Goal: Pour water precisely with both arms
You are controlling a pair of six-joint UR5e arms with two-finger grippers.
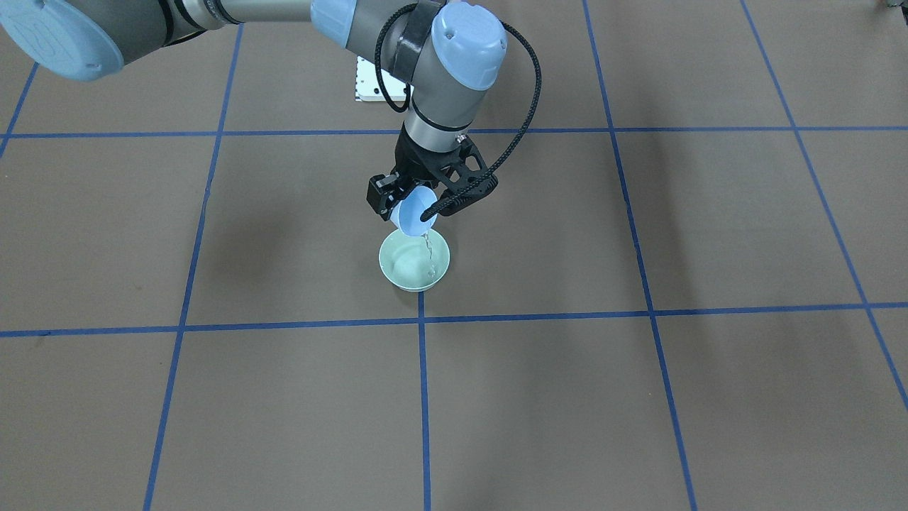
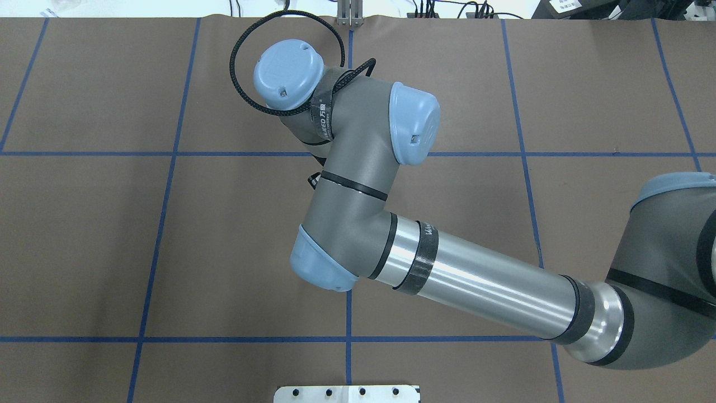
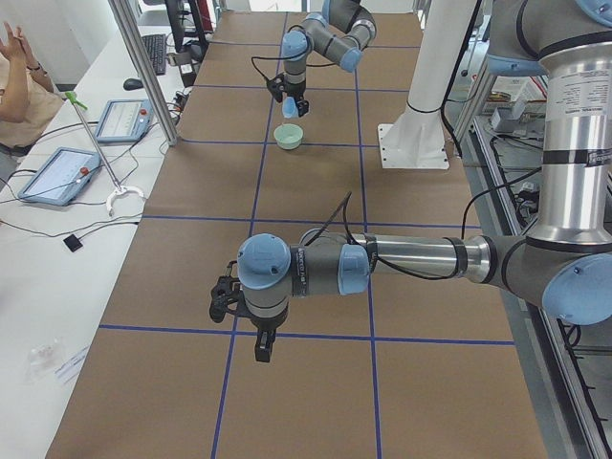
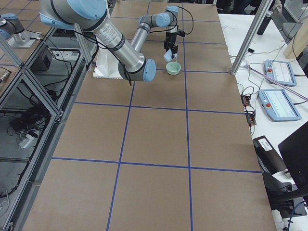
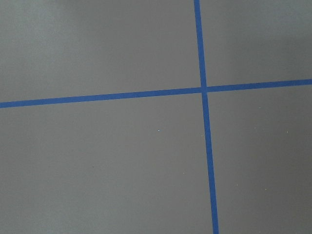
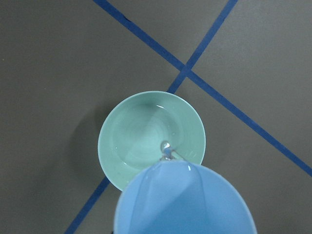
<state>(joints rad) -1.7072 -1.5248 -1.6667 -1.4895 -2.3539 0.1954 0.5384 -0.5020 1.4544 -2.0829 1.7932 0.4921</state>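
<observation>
A pale green round bowl (image 1: 415,262) stands on the brown paper-covered table (image 1: 638,397). Flat surface crossed by blue tape lines (image 1: 423,397) lies on every side of it, so the sides are open to approach. The way straight down is blocked. A tilted light blue plastic cup (image 1: 410,216), gripped by the right gripper (image 1: 422,204), hangs over the rim, and the grey right arm (image 1: 443,85) rises behind it. A white bolted pedestal (image 1: 365,81) stands beyond. The left arm (image 3: 411,256) is well apart, down the table.
</observation>
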